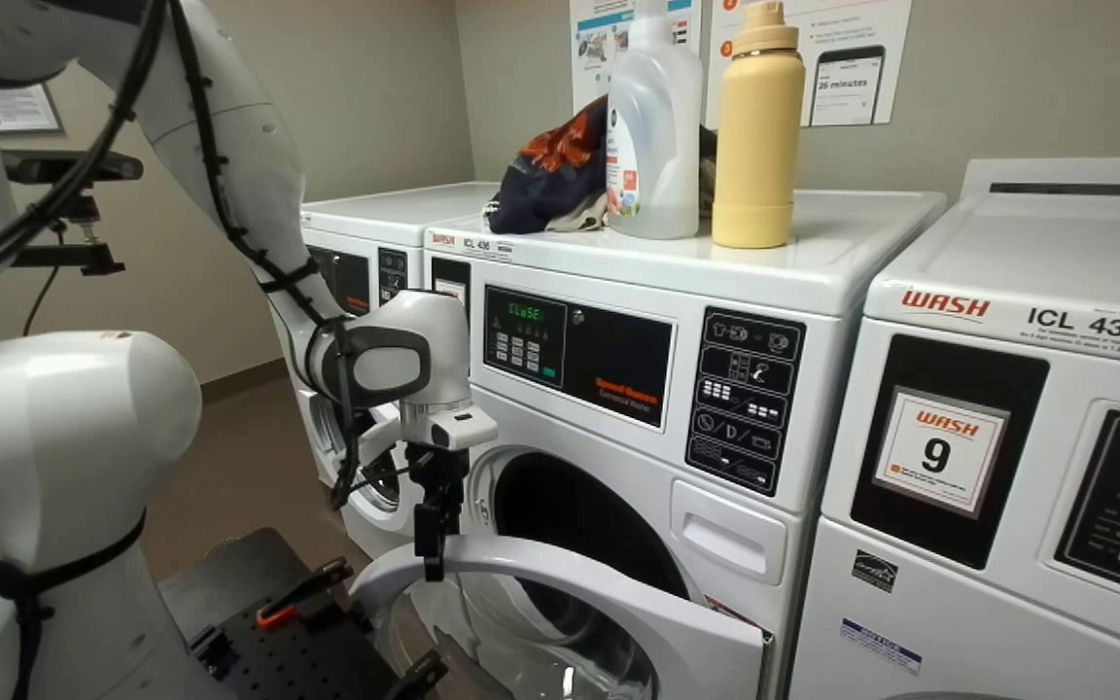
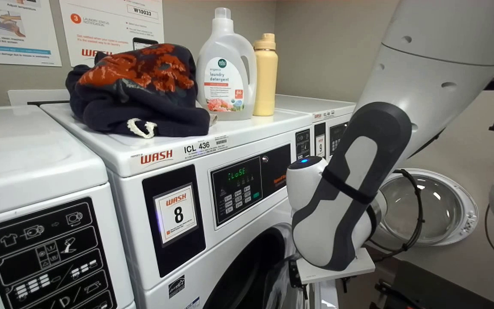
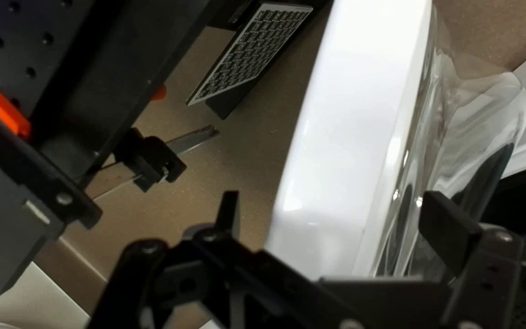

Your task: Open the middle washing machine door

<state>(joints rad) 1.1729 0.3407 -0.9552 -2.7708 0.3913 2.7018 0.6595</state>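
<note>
Gripper spread, straddling white rim of door — not pinching, gap beside outer finger. Door stands ajar on middle washing machine, clear of bench edge. Likely step: widening swing. Best pull with inner finger, smoothly, along door's arc — sparing black clamp at bench edge.
</note>
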